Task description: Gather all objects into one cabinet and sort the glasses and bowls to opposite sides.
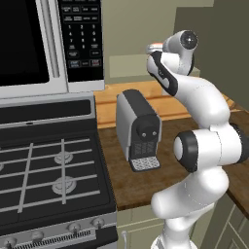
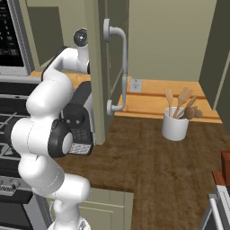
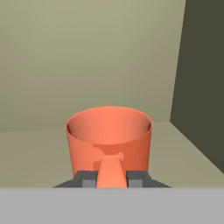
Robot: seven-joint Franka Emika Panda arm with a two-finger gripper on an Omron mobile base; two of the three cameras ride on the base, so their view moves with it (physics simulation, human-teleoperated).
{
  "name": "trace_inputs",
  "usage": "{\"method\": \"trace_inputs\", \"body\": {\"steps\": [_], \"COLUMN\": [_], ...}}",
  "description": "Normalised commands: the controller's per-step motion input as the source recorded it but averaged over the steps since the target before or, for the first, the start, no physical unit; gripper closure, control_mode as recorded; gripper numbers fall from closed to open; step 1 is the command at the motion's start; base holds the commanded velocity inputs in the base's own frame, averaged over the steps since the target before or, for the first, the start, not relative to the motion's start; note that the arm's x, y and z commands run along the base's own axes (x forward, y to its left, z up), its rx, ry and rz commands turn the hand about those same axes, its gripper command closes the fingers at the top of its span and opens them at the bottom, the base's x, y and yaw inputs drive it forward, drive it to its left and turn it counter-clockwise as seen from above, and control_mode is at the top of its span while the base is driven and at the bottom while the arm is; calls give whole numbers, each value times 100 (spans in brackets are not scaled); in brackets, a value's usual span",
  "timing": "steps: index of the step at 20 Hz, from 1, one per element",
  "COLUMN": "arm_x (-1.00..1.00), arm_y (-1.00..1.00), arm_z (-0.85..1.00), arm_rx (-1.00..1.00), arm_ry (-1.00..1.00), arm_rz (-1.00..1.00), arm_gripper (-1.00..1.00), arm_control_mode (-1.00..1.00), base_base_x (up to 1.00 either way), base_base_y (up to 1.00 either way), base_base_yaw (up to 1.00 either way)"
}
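Note:
In the hand view an orange-red mug [image 3: 109,138] stands upright on the pale green shelf [image 3: 39,153] of the cabinet, its handle pointing straight at the camera. My gripper [image 3: 112,180] is shut on that handle, with one dark fingertip against each side of it. The cabinet's dark side wall [image 3: 203,78] rises just right of the mug. In the base views the arm reaches up into the olive-green cabinet [image 1: 136,29], and its open door with the long curved handle [image 2: 120,67] stands edge-on beside the arm. The mug's inside looks empty.
A grey coffee machine [image 1: 138,129] stands on the wooden counter [image 2: 161,170] below the arm. The stove [image 1: 48,170] and the microwave [image 1: 29,44] lie to the left. A white holder with wooden utensils [image 2: 175,123] stands on the counter to the right.

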Motion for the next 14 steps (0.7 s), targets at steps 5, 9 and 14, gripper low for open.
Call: {"method": "trace_inputs", "body": {"steps": [5,9,14], "arm_x": [0,-8,-37], "arm_y": [0,0,-1], "arm_z": [0,0,-1], "arm_rx": [0,0,0], "arm_ry": [0,0,0], "arm_rz": [0,0,-1], "arm_gripper": [100,100,100], "arm_control_mode": [-100,-100,-100], "base_base_x": [0,0,0], "base_base_y": [0,0,0], "base_base_yaw": [0,0,0]}}
